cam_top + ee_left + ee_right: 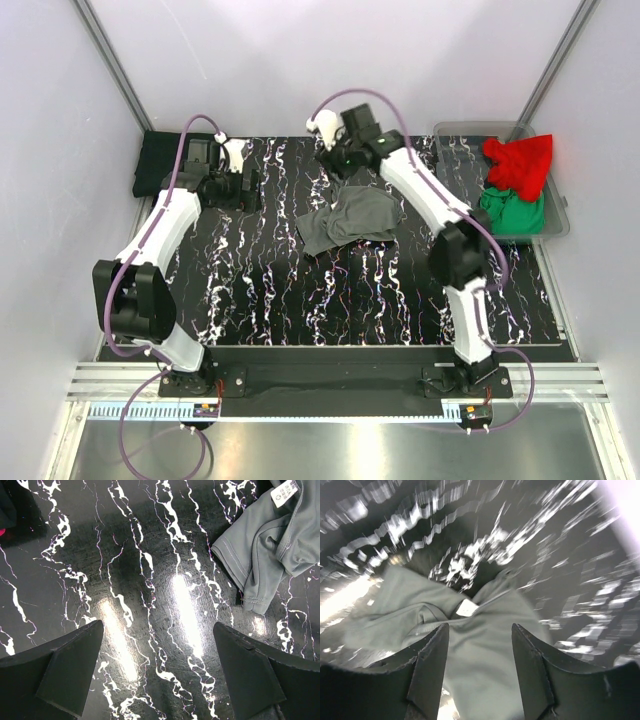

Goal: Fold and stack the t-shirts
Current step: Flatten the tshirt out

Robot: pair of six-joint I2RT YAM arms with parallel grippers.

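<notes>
I'm working in a lab test cell: plain white panel walls (50,150) on metal framing (108,60) box in the black marbled surface (300,300) beneath my jaws. Behind them runs a slotted aluminium rail (560,378).

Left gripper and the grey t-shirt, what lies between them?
Nothing: only bare marbled table separates the left gripper from the grey t-shirt, shown in the top view.

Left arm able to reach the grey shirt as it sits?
Probably yes. The left gripper is open and only bare table lies between it and the grey shirt. The right gripper hangs open above the shirt and could crowd it.
</notes>
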